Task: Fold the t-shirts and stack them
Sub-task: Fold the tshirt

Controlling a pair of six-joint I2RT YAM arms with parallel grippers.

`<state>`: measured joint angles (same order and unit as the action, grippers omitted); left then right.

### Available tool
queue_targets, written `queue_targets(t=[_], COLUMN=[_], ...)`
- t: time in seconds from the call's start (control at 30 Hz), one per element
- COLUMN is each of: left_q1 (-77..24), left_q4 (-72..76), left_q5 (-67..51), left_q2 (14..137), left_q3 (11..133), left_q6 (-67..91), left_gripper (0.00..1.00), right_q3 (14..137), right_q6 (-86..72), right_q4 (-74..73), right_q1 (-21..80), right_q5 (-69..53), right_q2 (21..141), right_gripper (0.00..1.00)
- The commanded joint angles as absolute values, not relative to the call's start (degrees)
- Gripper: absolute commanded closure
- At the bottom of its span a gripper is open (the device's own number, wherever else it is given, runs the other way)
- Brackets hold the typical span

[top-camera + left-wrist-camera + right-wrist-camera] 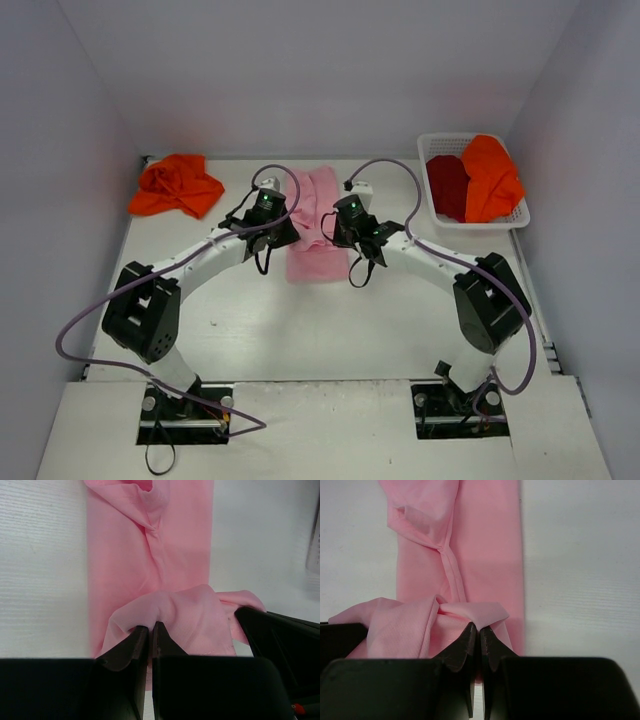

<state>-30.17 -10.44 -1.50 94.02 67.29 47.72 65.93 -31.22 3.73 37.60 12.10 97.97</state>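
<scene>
A light pink t-shirt [318,200] lies folded into a long narrow strip at the middle of the table, running away from the arms. Its near end is lifted and doubled over. My left gripper [286,233] is shut on the left corner of that raised end, with pink cloth [150,555] bunched over its tips [151,626]. My right gripper [336,232] is shut on the right corner, and a pink fold [470,611] is pinched between its tips [480,628]. The two grippers sit close together, side by side over the strip.
A crumpled bright orange t-shirt [176,186] lies at the back left of the table. At the back right stands a white latticed basket [482,224] holding a dark red t-shirt [447,186] and another orange one [491,178]. Grey walls enclose the table.
</scene>
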Motion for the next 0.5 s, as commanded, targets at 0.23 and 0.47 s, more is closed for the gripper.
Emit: queue_targets(t=[0.23, 0.47], left_q1=[-28.65, -28.04], left_q4=[-7.91, -7.21], left_q5=[-1.85, -2.20], left_q2=[94.57, 95.27], left_q3=[70.58, 70.58], left_q6=[45.88, 45.88], left_gripper=[1.00, 1.00], right_q3=[68.47, 68.99], right_q6=[-29.71, -29.27], right_q4=[7.29, 7.82], right_q1=[35.86, 35.60], right_q5=[12.13, 12.04], right_q2=[99.23, 100.19], right_gripper=[1.00, 1.00])
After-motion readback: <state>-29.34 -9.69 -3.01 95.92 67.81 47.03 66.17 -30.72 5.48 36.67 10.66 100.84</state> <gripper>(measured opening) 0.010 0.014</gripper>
